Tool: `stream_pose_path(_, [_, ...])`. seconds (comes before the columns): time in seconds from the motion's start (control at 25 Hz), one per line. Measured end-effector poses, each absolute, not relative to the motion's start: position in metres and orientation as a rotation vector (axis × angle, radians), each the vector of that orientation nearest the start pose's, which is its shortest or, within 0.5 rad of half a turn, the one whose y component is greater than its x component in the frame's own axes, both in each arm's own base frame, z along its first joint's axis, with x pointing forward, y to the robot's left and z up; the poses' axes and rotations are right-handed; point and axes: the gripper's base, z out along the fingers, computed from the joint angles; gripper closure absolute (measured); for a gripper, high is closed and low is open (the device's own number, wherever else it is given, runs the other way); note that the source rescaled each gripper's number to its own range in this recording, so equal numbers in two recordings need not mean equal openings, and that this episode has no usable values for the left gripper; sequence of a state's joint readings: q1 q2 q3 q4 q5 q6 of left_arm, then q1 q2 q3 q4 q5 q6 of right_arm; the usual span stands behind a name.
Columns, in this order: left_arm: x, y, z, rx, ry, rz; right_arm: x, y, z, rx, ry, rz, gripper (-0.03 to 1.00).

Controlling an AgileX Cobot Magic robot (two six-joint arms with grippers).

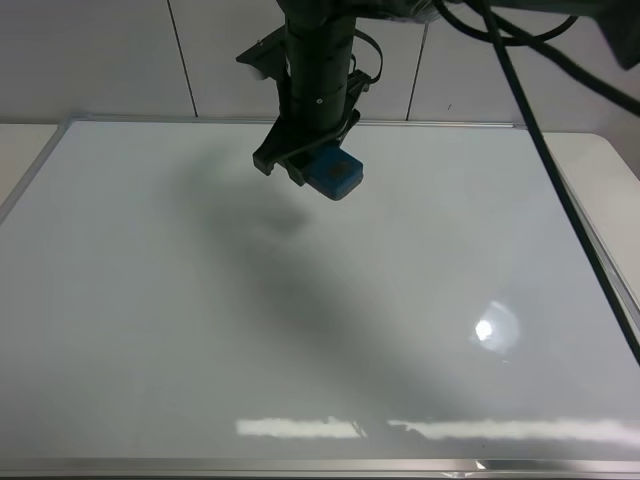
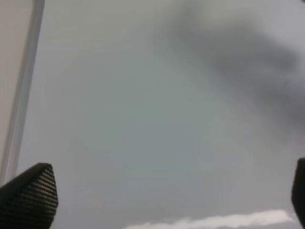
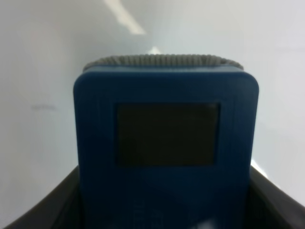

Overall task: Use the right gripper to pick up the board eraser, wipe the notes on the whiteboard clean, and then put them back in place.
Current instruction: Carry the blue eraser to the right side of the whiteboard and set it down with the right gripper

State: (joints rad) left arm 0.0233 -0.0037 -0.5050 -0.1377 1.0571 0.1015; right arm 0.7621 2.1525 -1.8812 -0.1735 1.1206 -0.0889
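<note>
The whiteboard (image 1: 150, 330) fills most of the exterior view. My right gripper (image 1: 318, 165) reaches down over its far middle and is shut on the teal-blue board eraser (image 1: 337, 173). In the right wrist view the eraser (image 3: 164, 143) fills the frame between the black fingers (image 3: 43, 210), with a dark grey patch facing the camera and white board (image 3: 38, 71) behind. No black notes show; there is only a faint grey smudge (image 1: 285, 222) in the arm's shadow. My left gripper (image 2: 162, 200) is open above bare board (image 2: 143, 119), and it is out of the exterior view.
Black cables (image 1: 560, 190) trail from the top across the board's right side. The board's silver frame (image 2: 21, 90) runs beside the left gripper. Beige table shows past the left (image 1: 20, 145) and right (image 1: 600, 150) edges. A tiled wall stands behind.
</note>
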Motion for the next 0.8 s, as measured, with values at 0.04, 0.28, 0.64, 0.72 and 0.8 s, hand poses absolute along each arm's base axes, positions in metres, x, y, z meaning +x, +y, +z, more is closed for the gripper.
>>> stream_pose_path(0.04, [-0.006, -0.011, 0.280, 0.086, 2.024, -0.086, 0.340, 0.304, 0.230, -1.218, 2.561, -0.107, 0.97])
stream_pose_path(0.28, [-0.006, -0.011, 0.280, 0.086, 2.024, -0.086, 0.318, 0.280, 0.257, -1.072, 2.574, -0.085, 0.97])
stream_pose_path(0.64, [-0.006, -0.011, 0.280, 0.086, 2.024, -0.086, 0.298, 0.225, 0.259, -0.843, 2.672, -0.075, 0.97])
stream_pose_path(0.72, [-0.006, -0.011, 0.280, 0.086, 2.024, -0.086, 0.294, 0.209, 0.259, -0.789, 2.691, -0.078, 0.97])
stream_pose_path(0.8, [-0.006, -0.011, 0.280, 0.086, 2.024, -0.086, 0.291, 0.192, 0.254, -0.730, 2.725, -0.090, 0.97])
